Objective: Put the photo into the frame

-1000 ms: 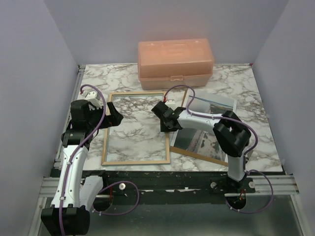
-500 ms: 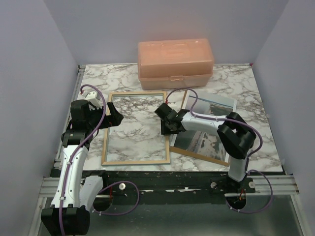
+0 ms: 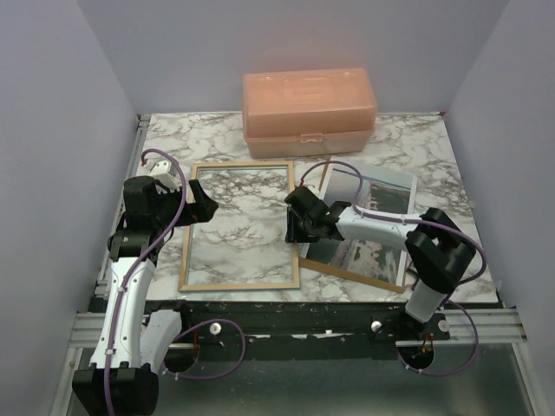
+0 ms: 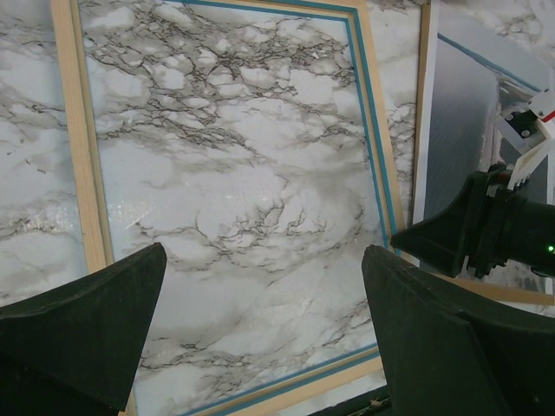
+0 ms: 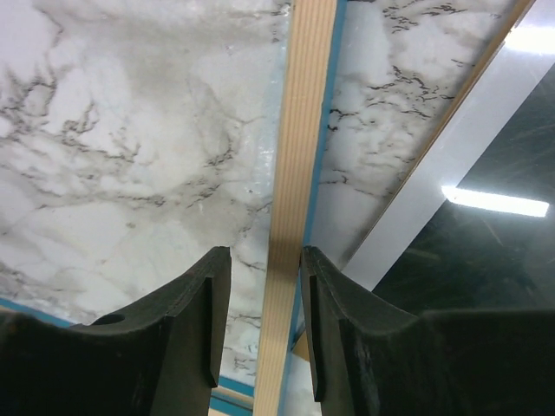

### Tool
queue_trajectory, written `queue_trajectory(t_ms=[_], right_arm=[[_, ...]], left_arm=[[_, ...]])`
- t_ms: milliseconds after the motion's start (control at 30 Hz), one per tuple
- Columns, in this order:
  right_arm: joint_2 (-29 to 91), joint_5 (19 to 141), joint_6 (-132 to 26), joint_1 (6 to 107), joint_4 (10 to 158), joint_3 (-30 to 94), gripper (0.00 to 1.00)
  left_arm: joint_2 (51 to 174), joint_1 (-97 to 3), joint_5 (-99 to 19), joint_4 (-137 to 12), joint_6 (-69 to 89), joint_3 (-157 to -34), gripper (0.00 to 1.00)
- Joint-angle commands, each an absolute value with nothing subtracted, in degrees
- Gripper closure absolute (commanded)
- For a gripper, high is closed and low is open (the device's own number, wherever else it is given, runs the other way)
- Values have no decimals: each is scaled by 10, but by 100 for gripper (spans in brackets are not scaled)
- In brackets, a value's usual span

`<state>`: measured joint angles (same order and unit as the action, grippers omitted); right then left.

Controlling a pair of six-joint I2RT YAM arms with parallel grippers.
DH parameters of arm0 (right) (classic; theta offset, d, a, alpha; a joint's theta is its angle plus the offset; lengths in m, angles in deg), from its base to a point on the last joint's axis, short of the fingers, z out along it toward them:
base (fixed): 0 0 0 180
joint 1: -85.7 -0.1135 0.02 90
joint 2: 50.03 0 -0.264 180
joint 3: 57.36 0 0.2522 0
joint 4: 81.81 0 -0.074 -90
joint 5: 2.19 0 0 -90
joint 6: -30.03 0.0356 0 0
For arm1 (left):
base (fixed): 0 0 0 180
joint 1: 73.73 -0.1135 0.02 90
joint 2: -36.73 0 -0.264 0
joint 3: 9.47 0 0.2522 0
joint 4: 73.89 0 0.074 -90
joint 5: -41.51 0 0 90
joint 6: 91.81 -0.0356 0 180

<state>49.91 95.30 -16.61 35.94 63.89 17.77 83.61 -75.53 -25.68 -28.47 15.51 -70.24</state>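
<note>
The frame [image 3: 240, 284] lies flat on the marble table, light wood rim up, with the marble showing through its pane. The photo [image 3: 373, 195] lies to its right on a brown backing board [image 3: 351, 274], picture side up. My right gripper [image 3: 295, 227] hovers low over the frame's right rim [image 5: 303, 173]; it is open, one finger on each side of the rim, with a gap on the inner side. My left gripper [image 3: 204, 204] hangs wide open over the frame's left part [image 4: 87, 173] with nothing between its fingers. The photo's edge [image 4: 464, 130] shows in the left wrist view.
A pale orange plastic box [image 3: 309, 110] stands at the back of the table behind the frame. The photo's white border [image 5: 451, 199] and the board's brown edge [image 5: 460, 91] lie just right of the frame rim. Grey walls close in both sides.
My right arm has shifted right and toward the near edge, bringing its gripper along the frame's right rim. Its jaws have widened slightly. The left arm has not moved.
</note>
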Motion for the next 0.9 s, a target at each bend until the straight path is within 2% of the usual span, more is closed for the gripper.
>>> queue_trajectory(t_ms=[0, 133, 267, 633, 867], right_arm=[[456, 917, -155, 361, 691, 153, 56], [439, 926, -155, 363, 683, 142, 54], [412, 923, -151, 375, 688, 112, 46], [311, 856, -146, 466, 705, 15, 29], [242, 872, -151, 523, 663, -21, 16]], left_arm=[[830, -758, -232, -300, 147, -695, 1], [832, -755, -199, -308, 156, -689, 1], [839, -739, -174, -323, 185, -675, 1], [936, -519, -221, -440, 310, -644, 1], [1046, -403, -254, -484, 369, -688, 1]])
